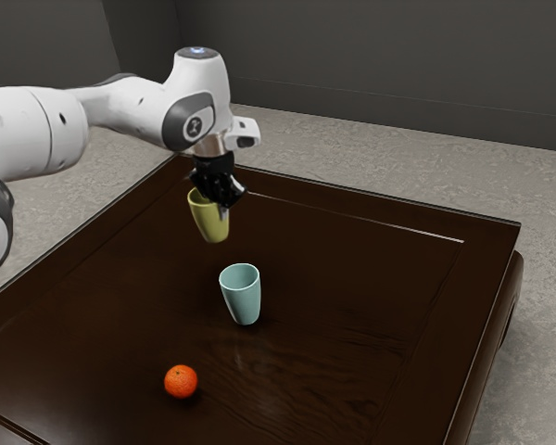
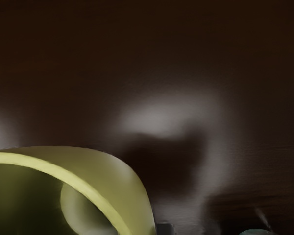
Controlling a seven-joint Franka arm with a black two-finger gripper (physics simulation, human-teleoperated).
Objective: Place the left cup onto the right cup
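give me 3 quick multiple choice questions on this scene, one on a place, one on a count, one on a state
1. Where does the orange lie relative to the teal cup?
A. nearer the camera, toward the exterior view's left
B. inside it
C. behind it, by the far edge

2. How many cups are there?
A. one
B. two
C. three

3. The yellow cup is:
A. held off the table by the gripper
B. standing beside the orange
C. stacked on the teal cup

Answers:
1 A, the orange sits on the wood in front of the teal cup.
2 B, one yellow, one teal.
3 A, the gripper clamps its rim and it hangs above the wood.
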